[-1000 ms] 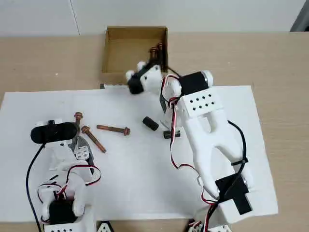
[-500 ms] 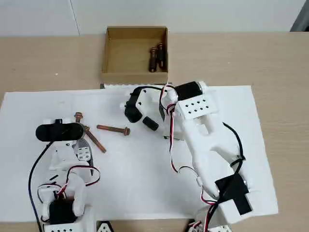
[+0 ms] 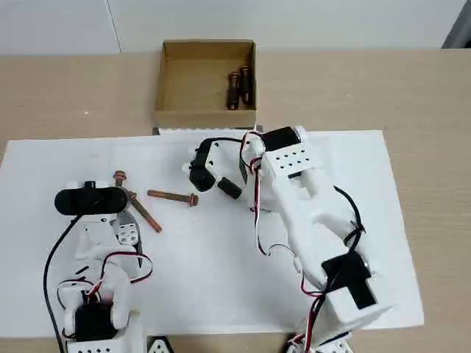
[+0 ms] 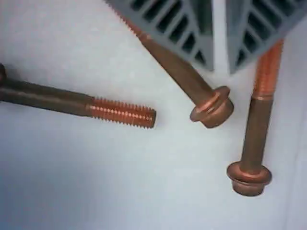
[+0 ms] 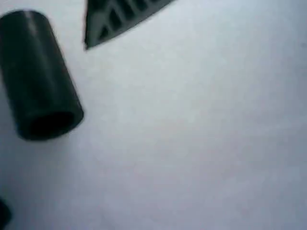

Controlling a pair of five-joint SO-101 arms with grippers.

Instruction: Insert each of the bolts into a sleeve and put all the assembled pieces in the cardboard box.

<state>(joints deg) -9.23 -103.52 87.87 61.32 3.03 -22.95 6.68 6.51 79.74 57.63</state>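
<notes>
Three copper bolts lie on the white paper: one (image 3: 171, 195) crosswise, one (image 3: 143, 212) slanted, one (image 3: 118, 177) partly under the left arm. In the left wrist view the same bolts (image 4: 120, 112) (image 4: 208, 105) (image 4: 252, 143) lie just below my left gripper (image 4: 219, 67), whose grey fingers stand a narrow slit apart, holding nothing. A black sleeve (image 3: 229, 188) (image 5: 41, 76) lies beside my right gripper (image 3: 213, 173), open and empty; one finger (image 5: 115, 19) shows next to it. A second sleeve (image 3: 257, 205) is half hidden by the right arm. Two assembled pieces (image 3: 238, 87) lie in the cardboard box (image 3: 171, 81).
The white paper sheet (image 3: 206, 272) covers the wooden table between the arms, with free room at its middle and front. The box stands just beyond the paper's far edge. Red, white and black cables hang along both arms.
My right gripper has drawn back from the box to the paper and now hangs over the black sleeve. The two assembled pieces stay in the box. The left arm has barely shifted.
</notes>
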